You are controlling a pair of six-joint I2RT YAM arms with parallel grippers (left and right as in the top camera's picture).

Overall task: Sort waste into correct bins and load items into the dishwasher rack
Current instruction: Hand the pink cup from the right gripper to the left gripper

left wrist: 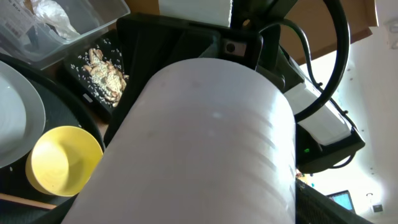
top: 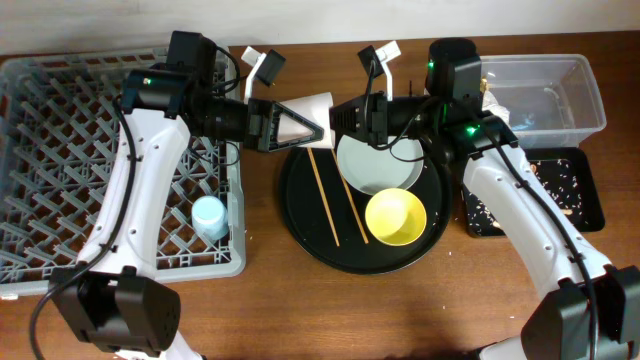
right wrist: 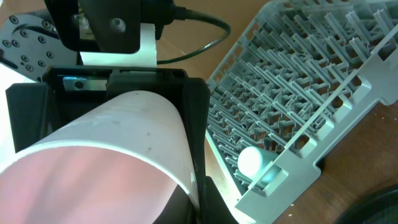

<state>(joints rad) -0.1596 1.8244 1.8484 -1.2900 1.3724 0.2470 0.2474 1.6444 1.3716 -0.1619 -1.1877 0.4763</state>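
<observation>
The pink cup [top: 309, 107] hangs in the air above the far rim of the round black tray, held between both grippers. My left gripper [top: 300, 122] is shut on it from the left. My right gripper [top: 342, 115] is shut on its rim end from the right. The cup fills the left wrist view [left wrist: 205, 143] and shows its pink inside in the right wrist view [right wrist: 93, 168]. The blue cup [top: 210, 216] stands in the near right corner of the dishwasher rack [top: 60, 120]. The plate [top: 378, 162], yellow bowl [top: 395, 217] and two chopsticks [top: 325, 200] lie on the round tray.
The round black tray [top: 300, 215] is at centre. The clear tub [top: 560, 95] with white napkins [left wrist: 53, 15] is at the far right. In front of it the shallow black tray [top: 585, 190] holds tan food leftovers [left wrist: 102, 68]. The rack [right wrist: 311, 81] fills the left side.
</observation>
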